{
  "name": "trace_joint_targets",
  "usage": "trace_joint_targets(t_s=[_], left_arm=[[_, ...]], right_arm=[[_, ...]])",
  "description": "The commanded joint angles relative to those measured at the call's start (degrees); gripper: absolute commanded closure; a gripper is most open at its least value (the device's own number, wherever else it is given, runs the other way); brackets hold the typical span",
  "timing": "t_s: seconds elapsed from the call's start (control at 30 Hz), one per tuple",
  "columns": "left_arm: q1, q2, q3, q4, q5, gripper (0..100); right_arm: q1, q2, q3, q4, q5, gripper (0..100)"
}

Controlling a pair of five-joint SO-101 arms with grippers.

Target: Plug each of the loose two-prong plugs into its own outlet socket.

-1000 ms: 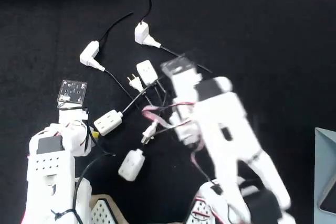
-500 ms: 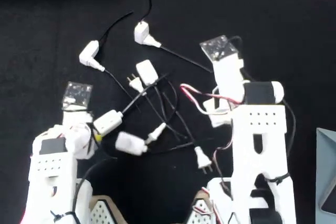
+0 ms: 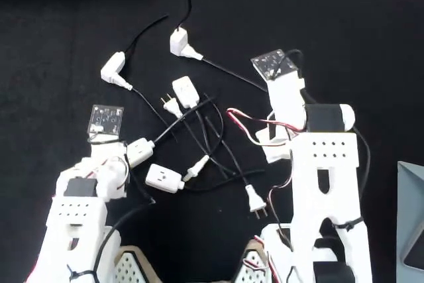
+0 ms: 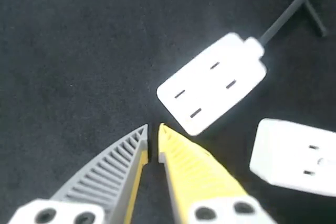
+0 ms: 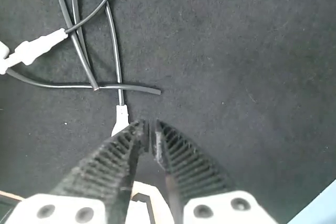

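Overhead, a white rectangular two-outlet socket block (image 3: 138, 152) lies on the black cloth tabletop (image 3: 371, 31); a second white socket block (image 3: 162, 178) sits just beside it; a small white two-prong plug (image 3: 256, 201) lies well apart from it, unplugged, across a tangle of crossing black cords (image 3: 213, 138); pulling one cord would likely drag its neighbours. From the left wrist, the grey-and-yellow left hand (image 4: 153, 128), fingers pressed together and empty, points at the first socket block (image 4: 212, 90), nearly touching its end; advancing so would probably shove the block away. From the right wrist, the black right hand (image 5: 148, 124), likewise pressed together on nothing, stands just beside that far plug (image 5: 120, 119); unless it spreads first, it may knock the plug aside or snag a cord.
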Motion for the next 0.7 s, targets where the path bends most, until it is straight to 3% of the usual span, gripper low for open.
trace_joint_targets(t_s=[0.0, 0.17, 0.23, 0.37, 0.67], left_arm=[[0.4, -0.8, 3.2, -5.4, 0.6, 96], [0.4, -0.8, 3.3, -5.8, 0.6, 96], [0.4, -0.8, 3.6, -6.0, 0.6, 96], [0.4, -0.8, 3.6, -5.7, 0.9, 96], [0.3, -0.8, 6.1, -6.0, 0.9, 96]], right_arm=[[0.8, -2.2, 0.0, 0.3, 0.0, 98.6], [-3.4, -2.2, 1.3, 8.4, -1.1, 97.9], [-6.0, -2.3, 4.2, 9.5, -3.4, 93.1], [-8.5, -2.4, 10.0, 6.4, -6.0, 85.8], [-8.7, -2.1, 15.3, -1.4, -5.6, 89.3]])
